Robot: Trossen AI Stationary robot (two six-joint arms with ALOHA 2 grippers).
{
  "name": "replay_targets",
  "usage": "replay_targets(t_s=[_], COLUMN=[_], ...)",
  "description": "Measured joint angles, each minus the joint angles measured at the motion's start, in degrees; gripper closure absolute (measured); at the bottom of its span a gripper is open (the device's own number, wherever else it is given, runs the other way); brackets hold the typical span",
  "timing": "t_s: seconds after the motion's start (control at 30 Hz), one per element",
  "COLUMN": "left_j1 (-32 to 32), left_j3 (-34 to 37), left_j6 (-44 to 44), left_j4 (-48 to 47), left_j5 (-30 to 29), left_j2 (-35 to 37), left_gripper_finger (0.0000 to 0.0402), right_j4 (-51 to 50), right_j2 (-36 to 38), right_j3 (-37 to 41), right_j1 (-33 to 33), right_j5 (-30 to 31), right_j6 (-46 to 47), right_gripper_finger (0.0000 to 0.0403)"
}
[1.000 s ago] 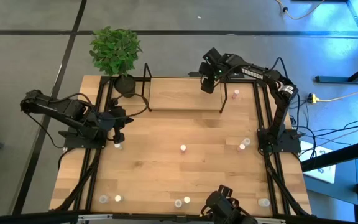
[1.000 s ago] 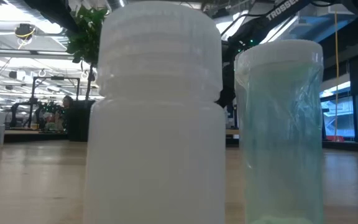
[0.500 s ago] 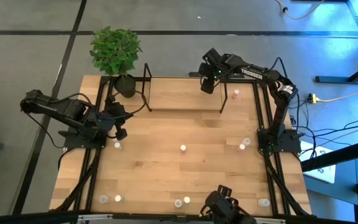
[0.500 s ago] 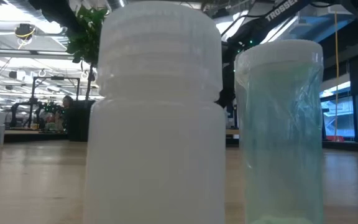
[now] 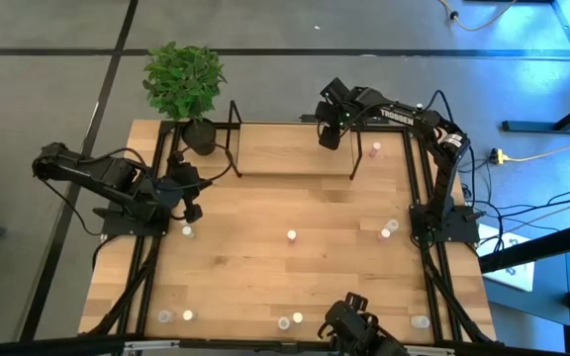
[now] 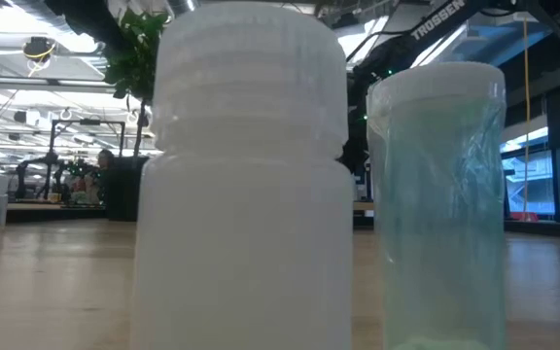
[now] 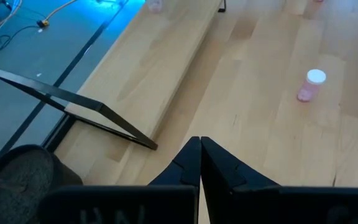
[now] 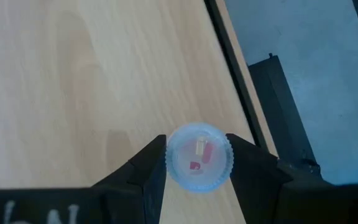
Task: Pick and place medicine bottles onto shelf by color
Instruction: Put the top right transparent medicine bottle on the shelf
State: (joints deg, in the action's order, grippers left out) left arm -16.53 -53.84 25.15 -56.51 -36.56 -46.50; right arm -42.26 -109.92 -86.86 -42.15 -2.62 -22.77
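The shelf [image 5: 290,148], a light wooden board in a black wire frame, stands at the table's far side. My right gripper [image 5: 332,133] hangs over the shelf's right end, shut on a clear medicine bottle [image 8: 199,157] seen cap-up. My left gripper [image 5: 192,201] is shut and empty at the table's left side, just far of a small bottle [image 5: 187,230] standing on the table. Its shut fingers show in the left wrist view [image 7: 200,149], with a pink bottle [image 7: 311,85] farther off. My right gripper pinches the clear bottle between its two fingers, on opposite sides of its round top [image 8: 166,158]. The fingers come from above, pointing down at the shelf board [image 8: 73,74]. The bottle stands upright in the hold; whether its base rests on the board does not show.
Loose bottles stand mid-table [image 5: 291,235], at the right [image 5: 389,229], beside the shelf [image 5: 375,148] and along the near edge [image 5: 176,316]. Two of these [image 6: 246,175] [image 6: 440,204] fill the low view. A potted plant [image 5: 184,84] stands at the far left corner.
My left gripper has drawn back from over the small bottle at the table's left, toward the far edge; the bottle stays standing where it was.
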Motion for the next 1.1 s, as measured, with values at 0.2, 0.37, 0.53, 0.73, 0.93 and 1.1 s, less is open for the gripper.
replay_targets(t_s=[0.2,0.37,0.53,0.73,0.93,1.1], left_j1=[0.0,0.0,0.0,0.0,0.0,0.0], left_j3=[0.0,0.0,0.0,0.0,0.0,0.0], left_j6=[0.0,0.0,0.1,0.1,0.2,0.2], left_j4=[0.0,0.0,0.0,0.0,0.0,0.0], left_j5=[0.0,0.0,0.0,0.0,0.0,0.0], left_j2=[0.0,0.0,0.0,0.0,0.0,0.0], left_gripper_finger=[0.0401,0.0401,0.0401,0.0401,0.0401,0.0401], right_j4=[0.4,0.9,0.9,0.9,0.1,0.0], right_j2=[-1.3,-1.4,-1.5,-1.5,-2.0,-2.0], right_j3=[-0.2,-0.2,-0.2,-0.2,0.1,0.2], right_j1=[0.0,0.0,0.0,0.0,0.0,0.0], right_j5=[0.0,0.0,0.0,0.0,0.3,0.4], right_j6=[0.2,0.2,0.2,0.2,1.7,1.9], right_gripper_finger=[0.0245,0.0245,0.0245,0.0244,0.0217,0.0187])
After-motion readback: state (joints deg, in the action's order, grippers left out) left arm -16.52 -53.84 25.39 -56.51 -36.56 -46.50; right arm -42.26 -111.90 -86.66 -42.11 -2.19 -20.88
